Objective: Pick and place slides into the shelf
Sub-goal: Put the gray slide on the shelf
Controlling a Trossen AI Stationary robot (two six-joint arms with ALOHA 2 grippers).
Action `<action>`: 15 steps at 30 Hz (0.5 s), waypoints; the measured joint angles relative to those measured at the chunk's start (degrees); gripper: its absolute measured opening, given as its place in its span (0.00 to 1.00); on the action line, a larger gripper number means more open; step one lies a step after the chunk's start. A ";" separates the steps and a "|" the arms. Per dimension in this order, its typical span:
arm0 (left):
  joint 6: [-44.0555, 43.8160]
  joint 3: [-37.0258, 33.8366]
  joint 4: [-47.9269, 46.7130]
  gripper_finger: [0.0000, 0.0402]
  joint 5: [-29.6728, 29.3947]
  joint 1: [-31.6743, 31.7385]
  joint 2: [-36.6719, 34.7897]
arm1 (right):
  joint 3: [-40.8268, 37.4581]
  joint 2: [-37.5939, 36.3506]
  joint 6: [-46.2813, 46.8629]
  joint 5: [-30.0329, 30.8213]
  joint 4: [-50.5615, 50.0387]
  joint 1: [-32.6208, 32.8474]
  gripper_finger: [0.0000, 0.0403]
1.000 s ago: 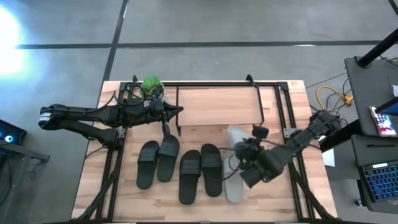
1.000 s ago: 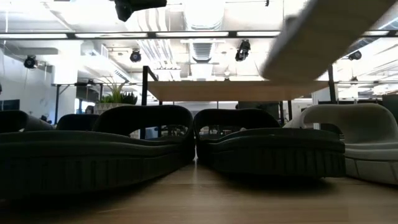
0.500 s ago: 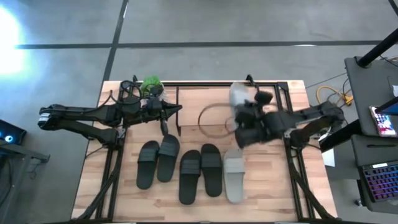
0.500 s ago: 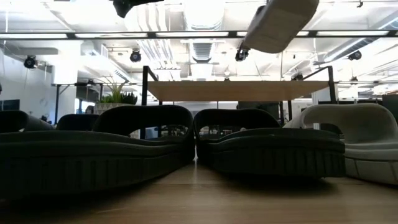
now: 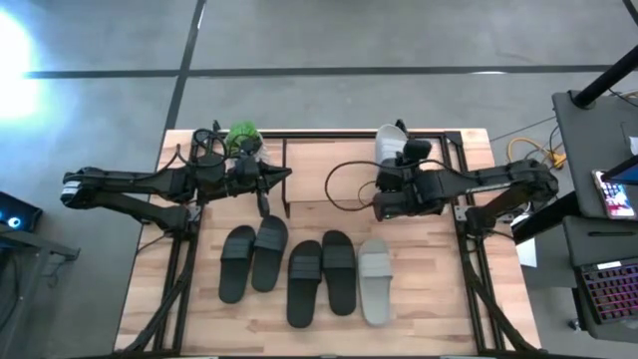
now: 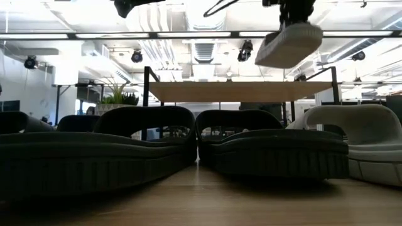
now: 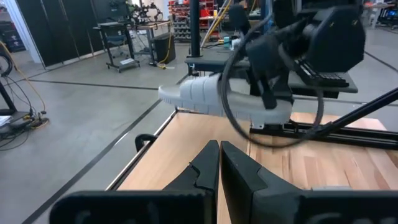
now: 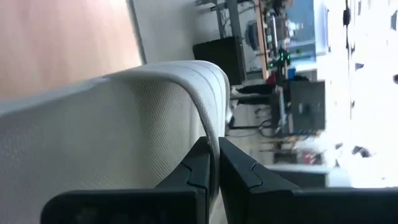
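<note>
Right hand (image 8: 213, 163) clamped on grey slide's (image 8: 112, 130) strap, above shelf (image 5: 344, 165).

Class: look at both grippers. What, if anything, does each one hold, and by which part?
The right gripper is shut on a light grey slide, pinching its wide strap, above the shelf. The left gripper is shut and holds nothing.

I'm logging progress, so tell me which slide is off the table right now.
The light grey slide held by the right pincer above the shelf; its grey mate and the four black slides lie on the table.
</note>
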 joint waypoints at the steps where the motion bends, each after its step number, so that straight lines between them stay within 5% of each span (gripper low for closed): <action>1: 0.00 0.00 -0.02 0.00 0.00 0.00 0.00 | -1.01 0.02 -1.87 -0.07 1.06 -0.98 0.03; 6: -0.04 0.00 -0.02 0.00 0.00 0.00 0.00 | -5.67 -3.24 -5.92 -1.58 5.76 -7.23 0.03; 15: -0.09 0.00 0.00 0.00 -0.03 0.00 0.00 | -8.08 -5.86 -34.91 -7.40 27.61 -11.82 0.03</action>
